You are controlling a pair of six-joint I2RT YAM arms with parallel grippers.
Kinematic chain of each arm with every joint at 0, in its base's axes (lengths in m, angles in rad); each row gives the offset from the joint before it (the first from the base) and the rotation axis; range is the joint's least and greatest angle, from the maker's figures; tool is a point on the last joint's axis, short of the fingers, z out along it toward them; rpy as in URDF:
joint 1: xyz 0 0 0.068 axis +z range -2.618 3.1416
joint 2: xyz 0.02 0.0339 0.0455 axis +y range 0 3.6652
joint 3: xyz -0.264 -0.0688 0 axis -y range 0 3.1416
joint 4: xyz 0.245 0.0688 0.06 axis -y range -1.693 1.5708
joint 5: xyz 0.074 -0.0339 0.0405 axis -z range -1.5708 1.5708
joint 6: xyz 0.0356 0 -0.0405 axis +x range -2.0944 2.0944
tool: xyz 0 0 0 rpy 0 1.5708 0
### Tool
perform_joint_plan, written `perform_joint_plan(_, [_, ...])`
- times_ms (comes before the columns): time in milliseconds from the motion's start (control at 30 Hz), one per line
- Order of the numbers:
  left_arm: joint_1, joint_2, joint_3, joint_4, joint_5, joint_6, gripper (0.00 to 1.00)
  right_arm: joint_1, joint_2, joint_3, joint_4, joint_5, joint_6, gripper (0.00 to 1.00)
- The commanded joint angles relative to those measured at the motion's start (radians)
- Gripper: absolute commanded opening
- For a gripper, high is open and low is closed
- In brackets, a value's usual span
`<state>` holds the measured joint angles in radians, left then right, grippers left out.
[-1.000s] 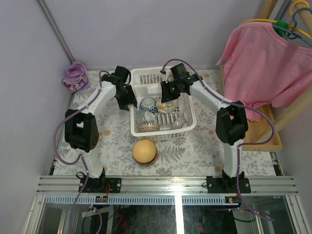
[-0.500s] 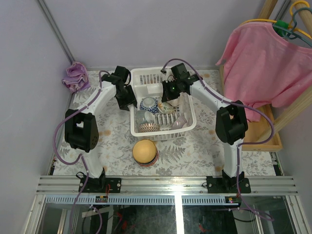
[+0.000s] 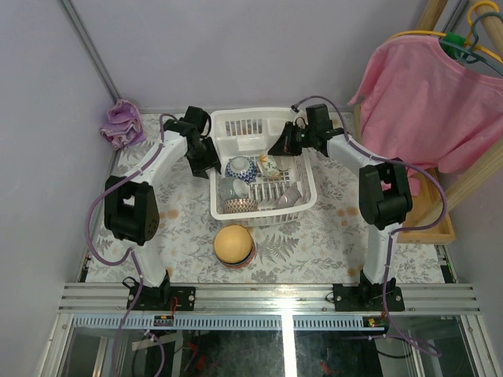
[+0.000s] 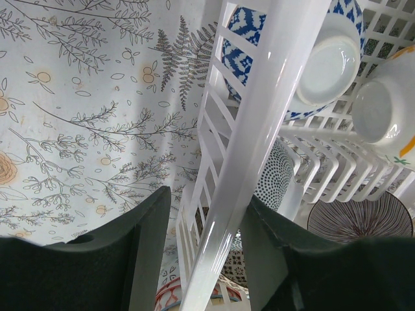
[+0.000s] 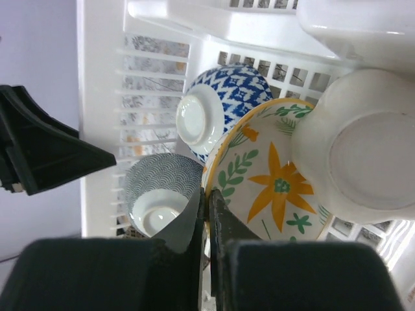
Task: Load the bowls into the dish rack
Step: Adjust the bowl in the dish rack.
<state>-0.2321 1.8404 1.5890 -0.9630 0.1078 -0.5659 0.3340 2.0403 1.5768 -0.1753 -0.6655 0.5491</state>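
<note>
The white dish rack (image 3: 302,203) stands mid-table. In it lie a blue-white bowl (image 3: 238,167), a grey-patterned bowl (image 3: 229,187), a striped bowl (image 3: 240,205) and a white one (image 3: 289,195). My right gripper (image 3: 277,149) is shut on the rim of the white bowl with the orange flower (image 5: 272,181), which stands on edge against the blue-white bowl (image 5: 214,110). My left gripper (image 4: 209,201) straddles the rack's left wall (image 4: 259,110). An orange-yellow bowl (image 3: 233,244) sits on a red one on the table in front of the rack.
A purple cloth (image 3: 119,122) lies at the far left corner. A pink shirt (image 3: 428,110) hangs on the right above a wooden tray (image 3: 431,229). The rack's small side compartment (image 3: 251,126) is at its far end.
My right gripper has closed on the rim of the flower bowl in the rack. The left arm has not moved.
</note>
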Motion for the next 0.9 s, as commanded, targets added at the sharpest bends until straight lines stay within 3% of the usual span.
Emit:
perform_joint_plan(0, [0.007, -0.01, 0.012, -0.013, -0.043, 0.003, 0.44, -0.007, -0.03, -0.076, 0.201, -0.094, 0.186, 0.0])
perform_joint_plan(333, [0.008, -0.001, 0.028, -0.013, -0.042, 0.003, 0.44, -0.002, -0.018, -0.103, 0.377, -0.131, 0.339, 0.0])
perform_joint_plan(867, [0.007, 0.017, 0.06, -0.029, -0.05, 0.018, 0.44, -0.002, -0.019, -0.11, 0.115, 0.04, 0.171, 0.01])
